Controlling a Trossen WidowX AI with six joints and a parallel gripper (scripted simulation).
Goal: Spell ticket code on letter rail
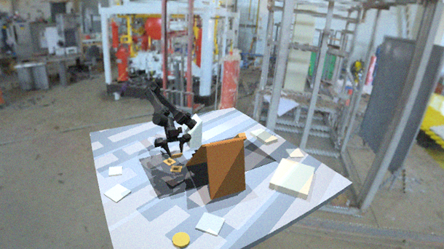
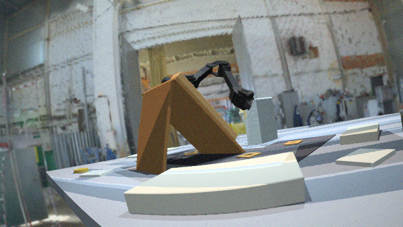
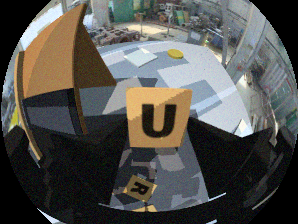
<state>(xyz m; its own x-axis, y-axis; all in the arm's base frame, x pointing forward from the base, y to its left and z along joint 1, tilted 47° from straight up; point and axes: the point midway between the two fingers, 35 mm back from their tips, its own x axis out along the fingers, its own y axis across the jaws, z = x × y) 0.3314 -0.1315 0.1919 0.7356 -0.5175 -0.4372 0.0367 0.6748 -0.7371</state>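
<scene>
My gripper (image 1: 176,154) (image 3: 158,121) is shut on the U tile (image 3: 132,117), held upright in the wrist view and raised left of the orange board (image 1: 227,168) (image 2: 203,118) (image 3: 47,70). An R tile (image 3: 140,188) lies below it, with part of another tile (image 3: 145,208) beside it. The top view shows two loose tiles, one here (image 1: 169,161) and one nearer the board (image 1: 176,168). The exterior view shows two more flat tiles, one by the board's foot (image 2: 249,155) and one farther right (image 2: 293,142). The board hides my fingers there. The rail slots and ticket print cannot be seen.
A tall pale block (image 1: 196,136) (image 2: 261,121) stands behind the board, near the arm. A thick pale slab (image 1: 292,178) (image 2: 220,186) lies right of the board. A yellow disc (image 1: 181,240) (image 2: 80,170) (image 3: 175,53) and thin white squares lie towards the counter edges.
</scene>
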